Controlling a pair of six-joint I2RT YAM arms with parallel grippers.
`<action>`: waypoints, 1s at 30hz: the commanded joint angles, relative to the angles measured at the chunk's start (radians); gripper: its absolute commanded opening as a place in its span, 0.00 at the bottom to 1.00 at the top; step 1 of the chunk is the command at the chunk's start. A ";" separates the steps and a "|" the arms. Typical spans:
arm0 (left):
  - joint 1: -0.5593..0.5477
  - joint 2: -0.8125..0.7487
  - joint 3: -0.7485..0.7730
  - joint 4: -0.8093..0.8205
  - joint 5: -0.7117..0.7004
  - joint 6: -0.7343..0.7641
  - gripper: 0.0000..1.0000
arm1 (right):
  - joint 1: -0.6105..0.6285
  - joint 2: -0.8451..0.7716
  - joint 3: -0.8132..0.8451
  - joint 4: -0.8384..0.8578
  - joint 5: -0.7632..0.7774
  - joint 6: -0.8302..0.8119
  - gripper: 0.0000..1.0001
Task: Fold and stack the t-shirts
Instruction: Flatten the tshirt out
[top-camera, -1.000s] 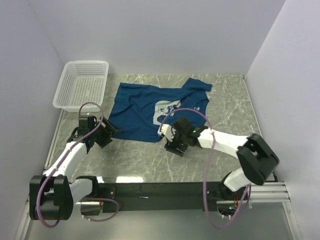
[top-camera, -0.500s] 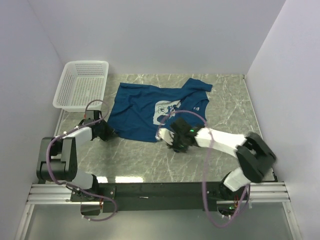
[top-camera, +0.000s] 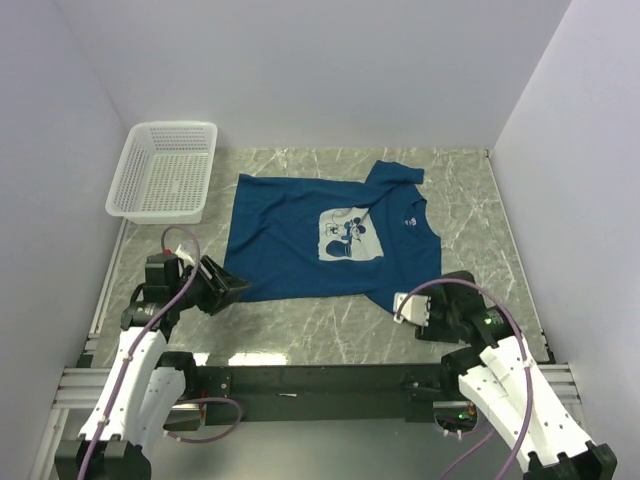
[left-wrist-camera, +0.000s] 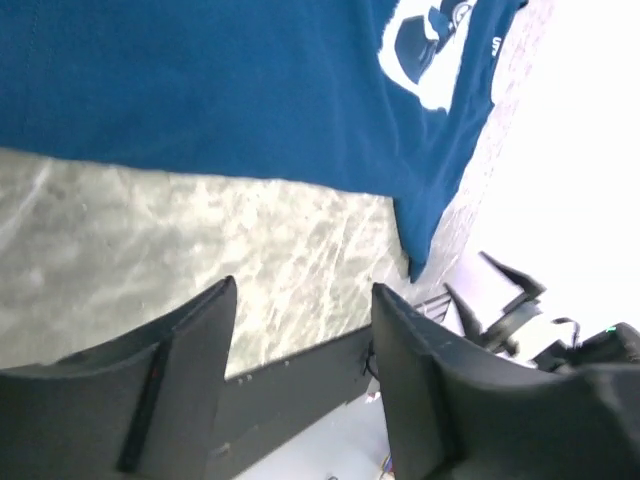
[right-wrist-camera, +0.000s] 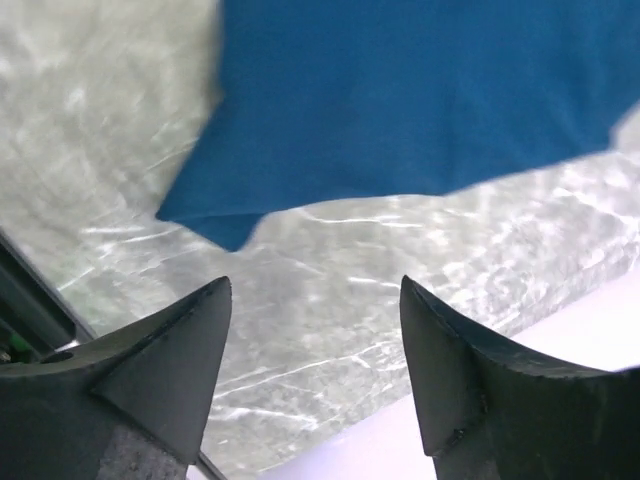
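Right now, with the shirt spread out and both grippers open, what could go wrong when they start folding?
1. One sleeve of the t-shirt lies bunched at the far edge; folding over it would likely trap a crease.
2. The right gripper hangs short of the near corner, which lies flat on the table; a shallow pinch may miss.
3. The left gripper is also off the cloth; uneven grabs could skew the fold.
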 joint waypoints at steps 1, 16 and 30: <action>0.001 -0.018 0.106 -0.170 0.009 0.051 0.63 | -0.074 0.033 0.146 0.084 -0.098 0.077 0.75; 0.004 0.691 0.405 0.223 -0.295 0.201 0.68 | -0.455 1.057 0.674 0.427 -0.212 1.007 0.67; 0.027 1.150 0.583 0.143 -0.322 0.257 0.43 | -0.524 1.284 0.755 0.254 -0.405 0.927 0.61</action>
